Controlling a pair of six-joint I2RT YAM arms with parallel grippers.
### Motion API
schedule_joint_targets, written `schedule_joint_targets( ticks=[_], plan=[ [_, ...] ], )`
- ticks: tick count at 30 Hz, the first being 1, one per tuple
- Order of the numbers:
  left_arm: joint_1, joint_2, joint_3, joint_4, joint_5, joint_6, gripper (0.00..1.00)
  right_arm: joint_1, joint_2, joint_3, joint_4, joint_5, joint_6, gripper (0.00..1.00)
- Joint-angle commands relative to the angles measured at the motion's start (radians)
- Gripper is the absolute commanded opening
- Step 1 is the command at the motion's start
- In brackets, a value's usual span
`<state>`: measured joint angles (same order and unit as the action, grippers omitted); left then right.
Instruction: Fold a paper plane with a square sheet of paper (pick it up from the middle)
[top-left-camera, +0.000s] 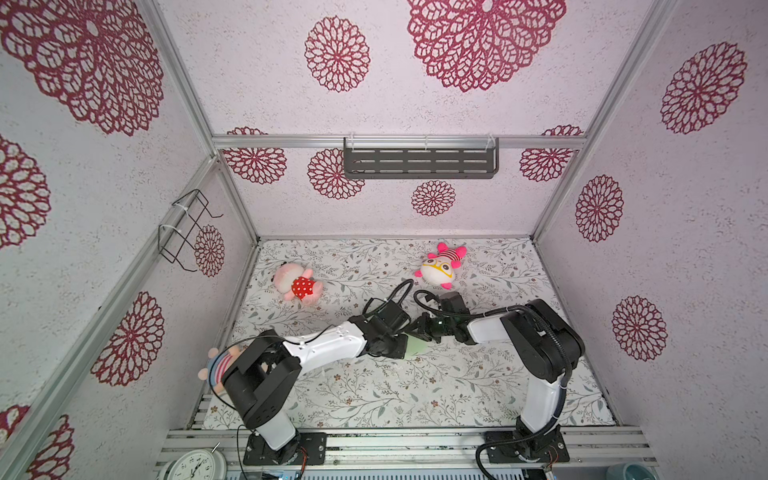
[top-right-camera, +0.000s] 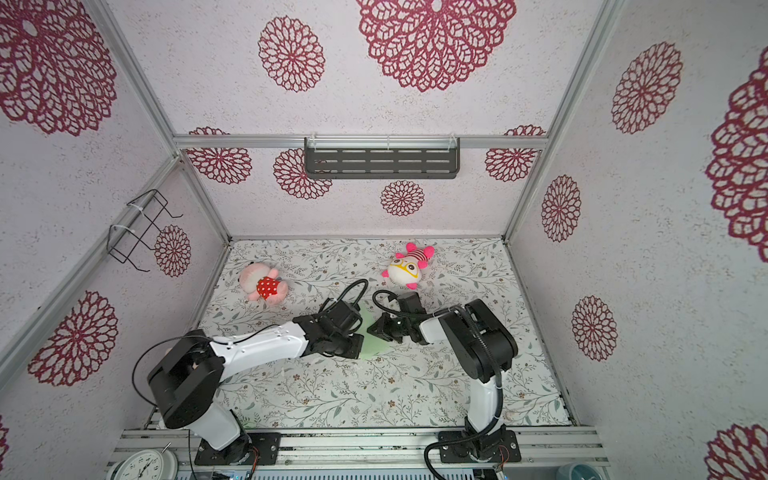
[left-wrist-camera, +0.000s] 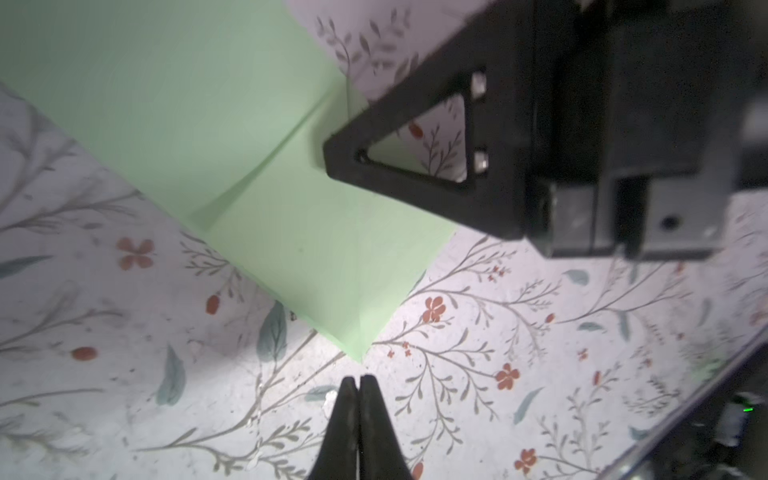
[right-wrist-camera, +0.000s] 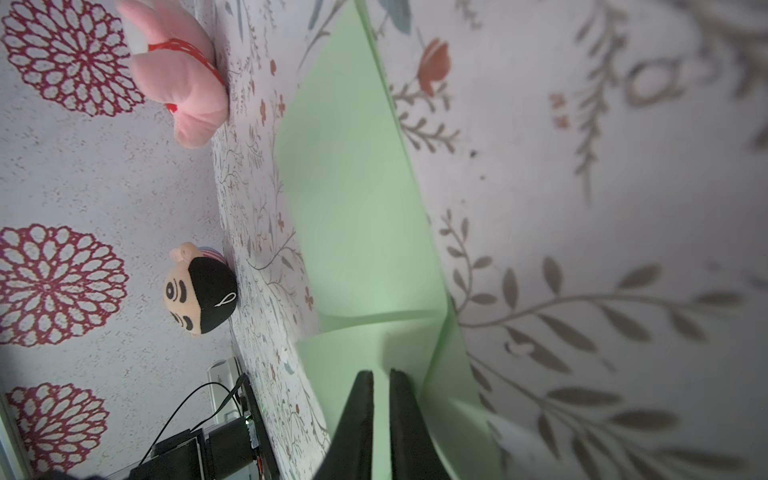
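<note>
- Left gripper (left-wrist-camera: 358, 379): clenched, empty; a corner of the green paper (left-wrist-camera: 266, 137) lies just ahead of its tips.
- Right gripper (right-wrist-camera: 381, 376): jaws slightly parted, tips over that paper's crease.

**Inside a flowered booth**

Pale textured walls (top-left-camera: 257, 95) carry dark red flower medallions and are joined by aluminium rails (top-left-camera: 282, 142). A dark slotted shelf (top-left-camera: 419, 163) hangs on the back wall, a black wire rack (top-left-camera: 183, 228) on the left one. The surface (top-left-camera: 415, 395) has a leaf-and-blossom cover.
</note>
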<state>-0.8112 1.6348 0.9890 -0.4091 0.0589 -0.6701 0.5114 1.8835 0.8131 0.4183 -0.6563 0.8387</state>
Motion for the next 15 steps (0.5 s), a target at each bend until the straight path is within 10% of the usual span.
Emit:
schedule_joint_targets(
  ticks=[1, 15],
  plan=[
    [0.059, -0.039, -0.044, 0.105, 0.052, -0.068, 0.13, -0.005, -0.097, 0.003, 0.009, 0.022, -0.016, 0.21],
    [0.149, 0.08, -0.009, 0.201, 0.144, -0.131, 0.3, -0.035, -0.109, -0.06, 0.026, 0.067, -0.012, 0.46]
  ],
)
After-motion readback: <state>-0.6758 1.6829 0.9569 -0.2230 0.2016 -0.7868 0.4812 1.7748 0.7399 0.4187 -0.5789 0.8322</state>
